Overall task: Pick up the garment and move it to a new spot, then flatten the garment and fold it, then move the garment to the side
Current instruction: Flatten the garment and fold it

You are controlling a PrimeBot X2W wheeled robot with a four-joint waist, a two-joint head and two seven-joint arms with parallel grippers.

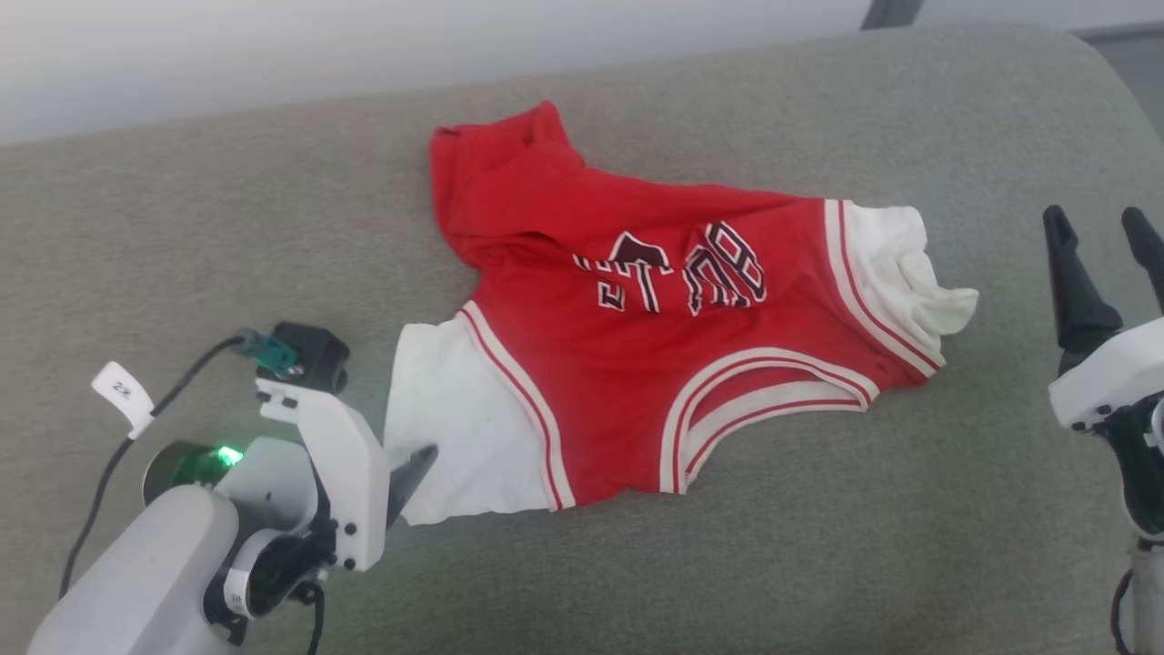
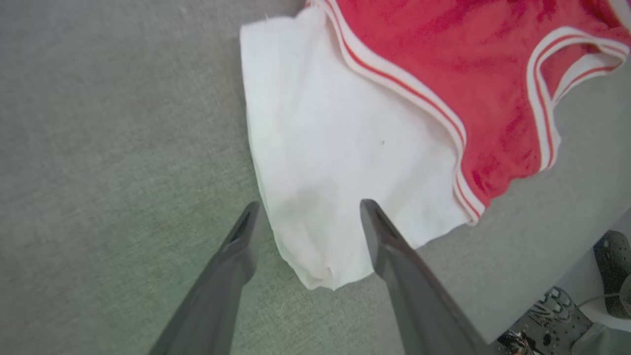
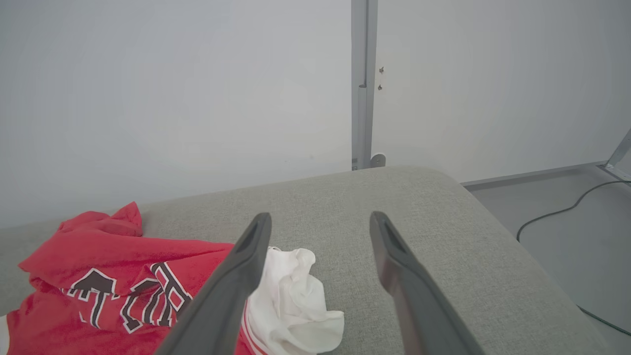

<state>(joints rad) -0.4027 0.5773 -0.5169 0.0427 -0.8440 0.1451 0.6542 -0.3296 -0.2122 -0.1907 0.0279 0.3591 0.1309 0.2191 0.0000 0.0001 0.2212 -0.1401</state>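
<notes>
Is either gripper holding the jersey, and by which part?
Nothing is held. The left gripper stands open over a white sleeve corner of the garment; the right gripper is open, apart from it.

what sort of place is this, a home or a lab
Likely a lab or test room, not a lived-in home. The red jersey lies on a grey upholstered cushion, sofa-like, but behind it stand bare pale wall panels joined by a metal post, and a loose cable runs across the floor.

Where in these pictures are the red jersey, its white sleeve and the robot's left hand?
red jersey [image 1: 618, 382]: head view, red chest cloth.
white sleeve [image 2: 335, 162]: left wrist view, middle of sleeve.
left hand [image 2: 309, 204]: left wrist view, midway between fingertips.
</notes>
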